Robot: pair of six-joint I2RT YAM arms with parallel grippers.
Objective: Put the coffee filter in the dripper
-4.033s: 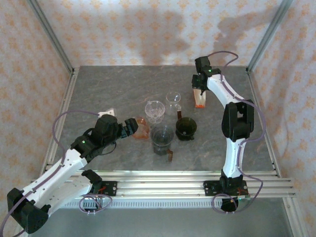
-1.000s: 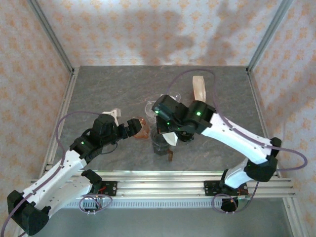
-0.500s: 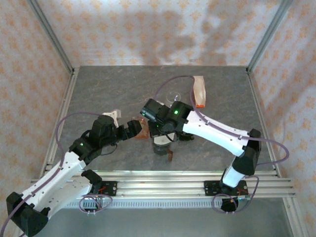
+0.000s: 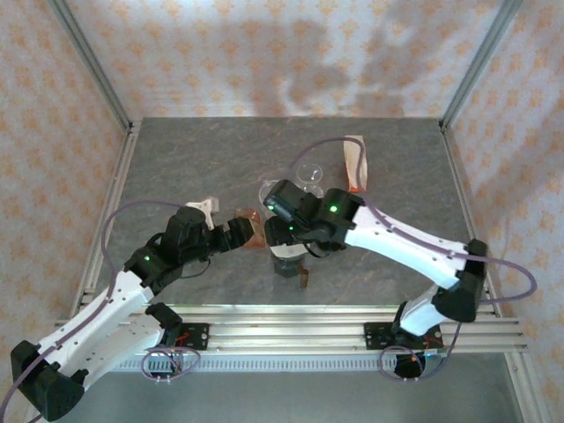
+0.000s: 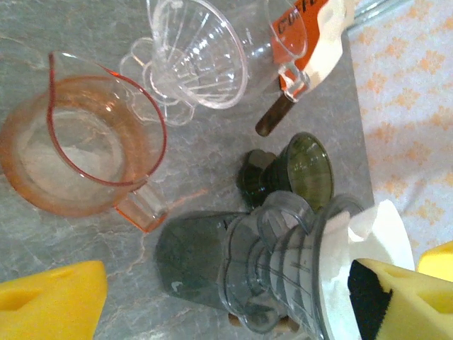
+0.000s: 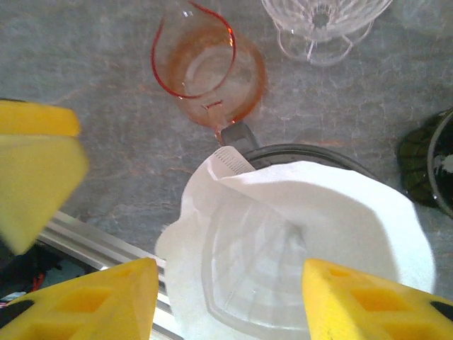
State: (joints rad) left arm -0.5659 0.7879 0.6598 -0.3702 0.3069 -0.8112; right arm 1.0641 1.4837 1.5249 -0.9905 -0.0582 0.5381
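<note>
Since 1 second ago, the right gripper (image 6: 228,287) has parted its jaws above the dripper (image 5: 290,241), letting go of the coffee filter (image 6: 304,212), which now sits in the cone. The left gripper (image 5: 226,294) hangs open and empty near the pink pitcher (image 5: 78,149). Placement looks essentially done.

From my remote seat I see a grey, marble-veined surface (image 4: 194,167) boxed in by walls (image 4: 220,53) papered pale cream with orange floral motifs, slim aluminium posts (image 4: 88,62) rising at the back corners, grooved metal rails (image 4: 291,328) along the near edge, and soft shadows across the back wall.
</note>
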